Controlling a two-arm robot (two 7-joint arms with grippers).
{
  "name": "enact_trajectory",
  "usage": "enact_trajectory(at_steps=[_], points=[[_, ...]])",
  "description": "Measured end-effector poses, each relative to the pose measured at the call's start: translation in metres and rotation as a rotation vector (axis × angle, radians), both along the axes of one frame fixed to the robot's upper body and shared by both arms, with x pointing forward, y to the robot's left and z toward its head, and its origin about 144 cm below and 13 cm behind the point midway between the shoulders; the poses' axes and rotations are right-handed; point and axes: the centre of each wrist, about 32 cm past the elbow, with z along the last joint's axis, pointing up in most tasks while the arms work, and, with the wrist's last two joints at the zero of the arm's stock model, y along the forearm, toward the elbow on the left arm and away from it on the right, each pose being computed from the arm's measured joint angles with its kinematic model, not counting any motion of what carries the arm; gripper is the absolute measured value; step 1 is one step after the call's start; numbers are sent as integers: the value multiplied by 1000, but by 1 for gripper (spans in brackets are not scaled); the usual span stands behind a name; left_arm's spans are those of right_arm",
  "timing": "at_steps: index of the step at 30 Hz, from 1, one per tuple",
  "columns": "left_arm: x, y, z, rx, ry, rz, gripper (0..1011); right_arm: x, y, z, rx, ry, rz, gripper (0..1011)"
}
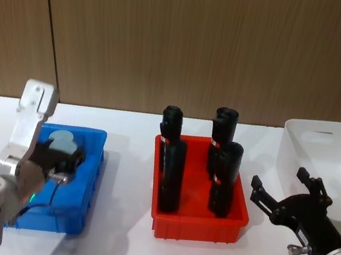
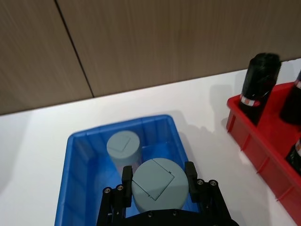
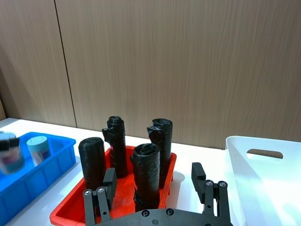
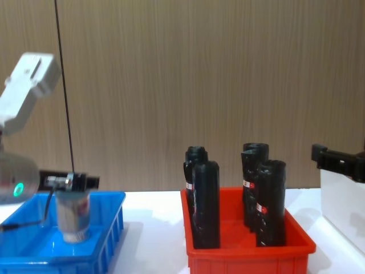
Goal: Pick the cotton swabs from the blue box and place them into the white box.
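Firstly, from the head, the left tool is clamped on a cotton swab tub over the blue box. The right tool, spread wide and empty, hovers just beside the white box. A red bin of black bag rolls sits on the desk between the tools. From the left wrist, a second tub stands in the box just beyond the fingers. From the right wrist, the bag rolls stand just ahead of that tool. From the chest, the gripped tub hangs low within the blue box.
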Motion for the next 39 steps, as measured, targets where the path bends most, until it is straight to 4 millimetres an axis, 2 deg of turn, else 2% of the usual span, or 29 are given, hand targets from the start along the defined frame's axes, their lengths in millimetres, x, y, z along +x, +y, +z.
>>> enact_trajectory(at_steps=[7,17,39], points=[[3,-4,25,35,-84,-96,670,0,0,0,0,0,0,1001],[8,-11,48,35,-152,-234,671,0,0,0,0,0,0,1001],[29,-30,77,-103,-164,-524,670,0,0,0,0,0,0,1001]])
